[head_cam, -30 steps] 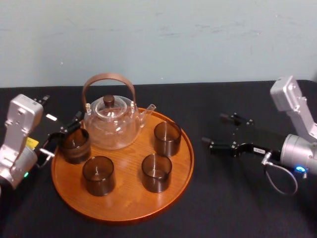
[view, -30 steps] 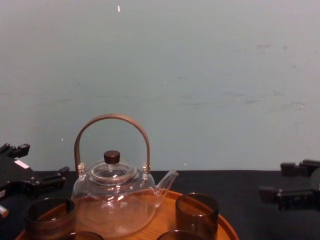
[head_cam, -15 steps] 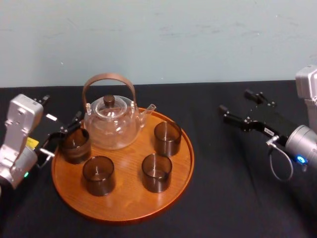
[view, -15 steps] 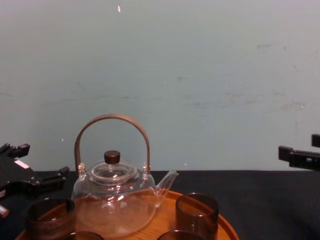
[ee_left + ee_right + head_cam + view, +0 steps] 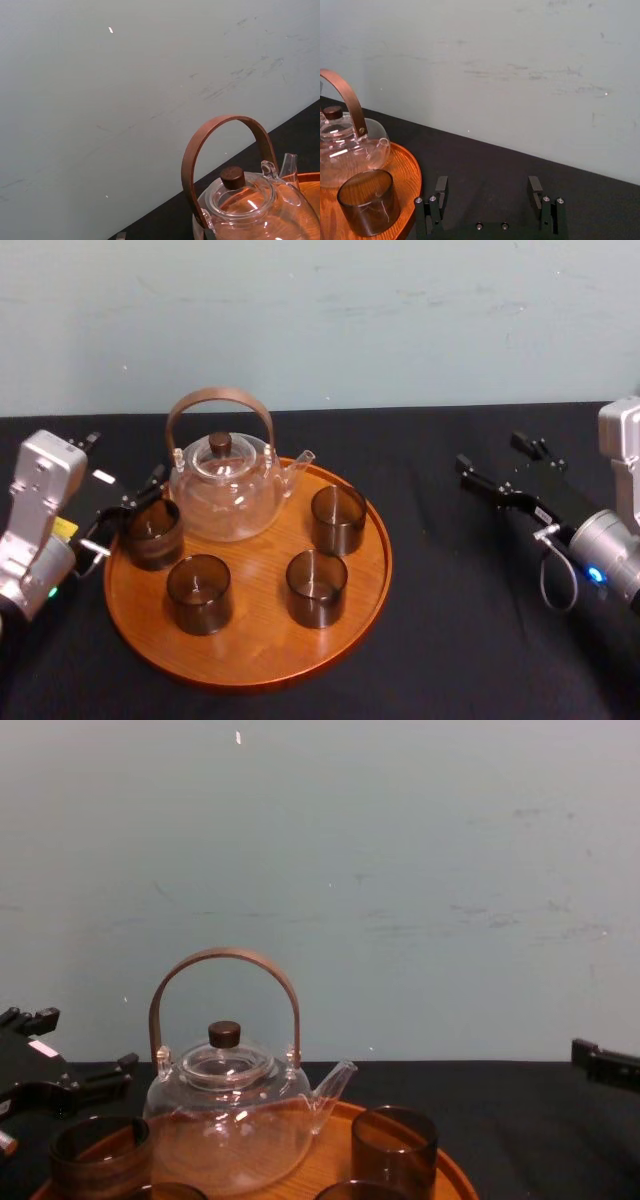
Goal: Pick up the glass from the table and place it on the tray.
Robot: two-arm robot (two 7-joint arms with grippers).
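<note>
Right gripper (image 5: 490,452) has retreated toward right edge, jaws open; we find left gripper (image 5: 128,510) spread beside glass (image 5: 152,533) on tray (image 5: 250,660).

We see a tray (image 5: 250,652) of orange-brown wood with a smooth, glossy varnish, a teapot (image 5: 225,502) of clear, shiny glass under a bent wooden handle (image 5: 218,397), and the glass (image 5: 152,533) at the tray's left edge of smoky brown, translucent glass. The table (image 5: 450,640) wears matt black cloth; the right gripper (image 5: 488,184) is matt black, with bright metal screws (image 5: 479,226).
</note>
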